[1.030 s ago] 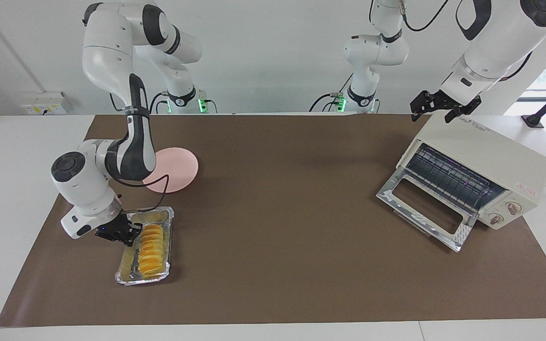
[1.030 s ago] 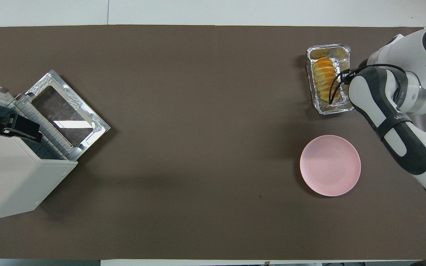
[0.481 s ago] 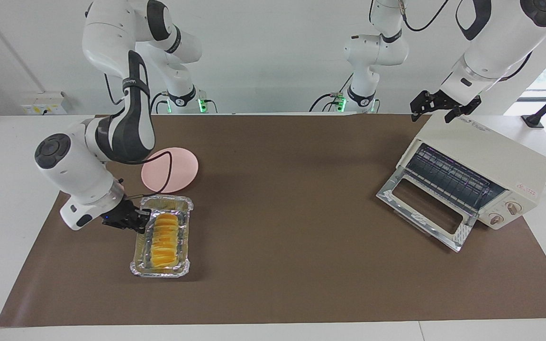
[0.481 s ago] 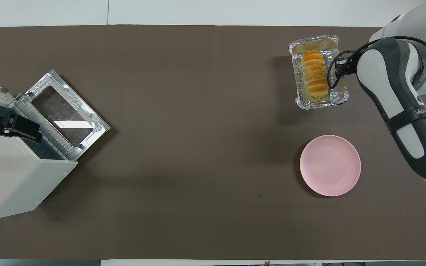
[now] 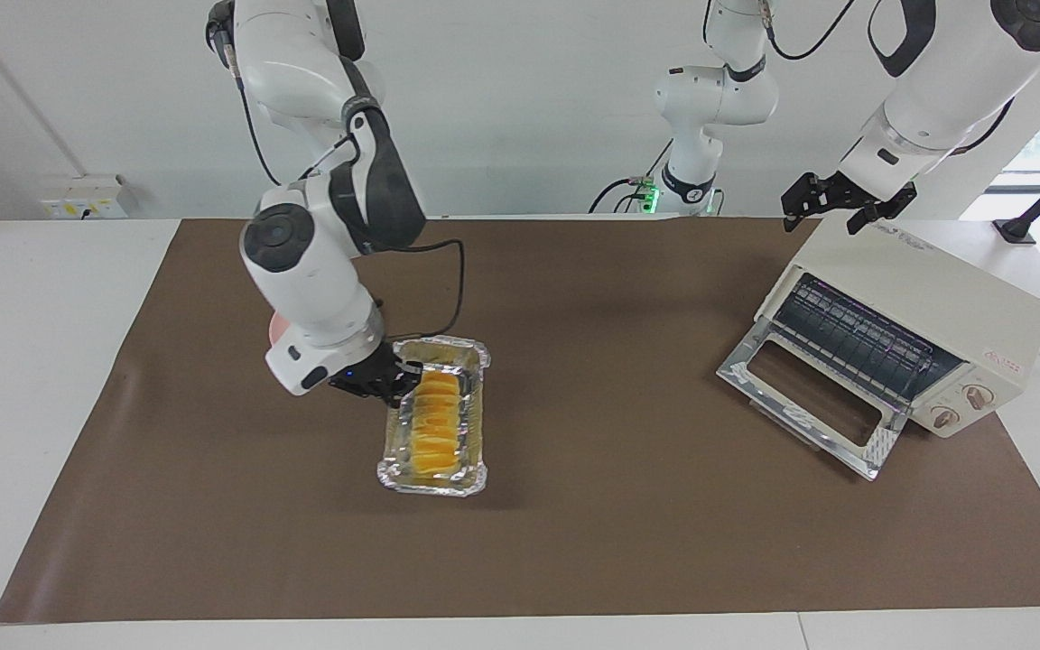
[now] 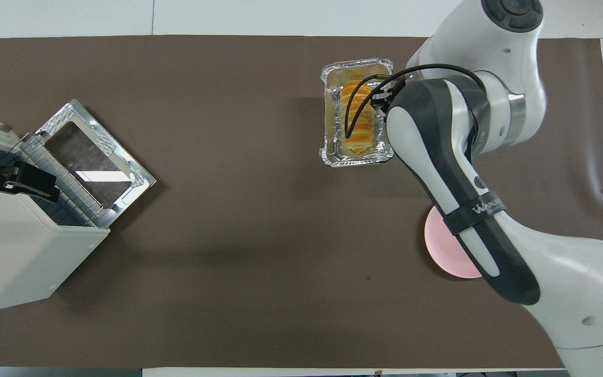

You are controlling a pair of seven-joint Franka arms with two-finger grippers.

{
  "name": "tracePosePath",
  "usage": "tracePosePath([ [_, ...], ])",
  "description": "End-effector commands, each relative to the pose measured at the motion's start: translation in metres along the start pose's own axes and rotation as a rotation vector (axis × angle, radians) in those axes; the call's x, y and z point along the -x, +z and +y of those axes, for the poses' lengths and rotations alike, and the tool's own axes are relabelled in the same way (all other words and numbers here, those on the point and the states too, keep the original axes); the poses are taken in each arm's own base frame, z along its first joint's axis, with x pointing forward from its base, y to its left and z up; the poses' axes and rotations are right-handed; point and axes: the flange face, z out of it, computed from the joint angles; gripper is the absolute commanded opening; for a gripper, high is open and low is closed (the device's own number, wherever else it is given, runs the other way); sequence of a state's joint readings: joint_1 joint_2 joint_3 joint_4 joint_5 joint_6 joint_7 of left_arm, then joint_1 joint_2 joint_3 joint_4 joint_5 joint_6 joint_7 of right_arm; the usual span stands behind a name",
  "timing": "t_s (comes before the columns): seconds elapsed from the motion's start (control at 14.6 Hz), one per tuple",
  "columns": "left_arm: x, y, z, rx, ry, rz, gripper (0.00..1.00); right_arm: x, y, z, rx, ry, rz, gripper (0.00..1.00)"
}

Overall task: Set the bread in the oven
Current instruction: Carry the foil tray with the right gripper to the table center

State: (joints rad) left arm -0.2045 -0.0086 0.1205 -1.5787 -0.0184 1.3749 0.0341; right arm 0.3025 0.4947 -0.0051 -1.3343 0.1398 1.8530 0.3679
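Right now my right arm bends down from the upper left of the facing view, elbow high, wrist tilted toward the frame's centre. My right gripper [image 5: 391, 384] is pinched tight on the rim of the foil tray [image 5: 475, 417], holding it above the brown mat [image 5: 574, 542]. Inside lies the bread [image 5: 436, 426], lengthwise. At the right of that frame the oven [image 5: 926, 298] stands with its door dropped. My left gripper [image 5: 845, 203] waits over its top, fingers spread wide.
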Motion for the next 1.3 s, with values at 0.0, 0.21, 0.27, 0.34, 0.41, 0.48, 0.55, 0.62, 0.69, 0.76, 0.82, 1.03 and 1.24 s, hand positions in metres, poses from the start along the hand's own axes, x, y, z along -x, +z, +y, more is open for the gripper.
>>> tracePosePath([
  [0.0, 0.005, -0.001, -0.002, -0.019, -0.008, 0.012, 1.0, 0.011, 0.013, -0.034, -0.02, 0.015, 0.013, 0.0],
  [0.21, 0.005, -0.001, -0.002, -0.019, -0.008, 0.012, 1.0, 0.03, 0.046, -0.066, -0.026, 0.005, 0.031, 0.0],
  [0.27, 0.005, -0.001, -0.002, -0.019, -0.008, 0.012, 1.0, 0.037, 0.056, -0.075, -0.027, -0.004, 0.034, 0.0],
  [0.34, 0.005, -0.001, -0.002, -0.019, -0.008, 0.012, 1.0, 0.043, 0.068, -0.079, -0.027, -0.012, 0.037, 0.0],
  [0.41, 0.005, -0.001, -0.002, -0.019, -0.008, 0.012, 1.0, 0.047, 0.077, -0.084, -0.031, -0.022, 0.046, 0.0],
  [0.48, 0.005, -0.001, -0.002, -0.019, -0.008, 0.012, 1.0, 0.057, 0.087, -0.096, -0.034, -0.042, 0.052, 0.0],
  [0.55, 0.005, -0.001, -0.002, -0.019, -0.008, 0.012, 1.0, 0.064, 0.096, -0.102, -0.035, -0.054, 0.054, 0.0],
  [0.62, 0.005, -0.001, -0.002, -0.019, -0.008, 0.012, 1.0, 0.07, 0.103, -0.108, -0.033, -0.066, 0.052, 0.0],
  [0.69, 0.005, -0.001, -0.002, -0.019, -0.008, 0.012, 1.0, 0.076, 0.108, -0.115, -0.036, -0.076, 0.056, 0.0],
  [0.76, 0.005, -0.001, -0.002, -0.019, -0.008, 0.012, 1.0, 0.08, 0.11, -0.118, -0.037, -0.081, 0.055, 0.0],
  [0.82, 0.005, -0.001, -0.002, -0.019, -0.008, 0.012, 1.0, 0.08, 0.11, -0.119, -0.037, -0.078, 0.054, 0.0],
  [1.03, 0.005, -0.001, -0.002, -0.019, -0.008, 0.012, 1.0, 0.09, 0.117, -0.124, -0.033, -0.091, 0.049, 0.0],
  [1.24, 0.005, -0.001, -0.002, -0.019, -0.008, 0.012, 1.0, 0.095, 0.128, -0.119, -0.037, -0.087, 0.065, 0.0],
])
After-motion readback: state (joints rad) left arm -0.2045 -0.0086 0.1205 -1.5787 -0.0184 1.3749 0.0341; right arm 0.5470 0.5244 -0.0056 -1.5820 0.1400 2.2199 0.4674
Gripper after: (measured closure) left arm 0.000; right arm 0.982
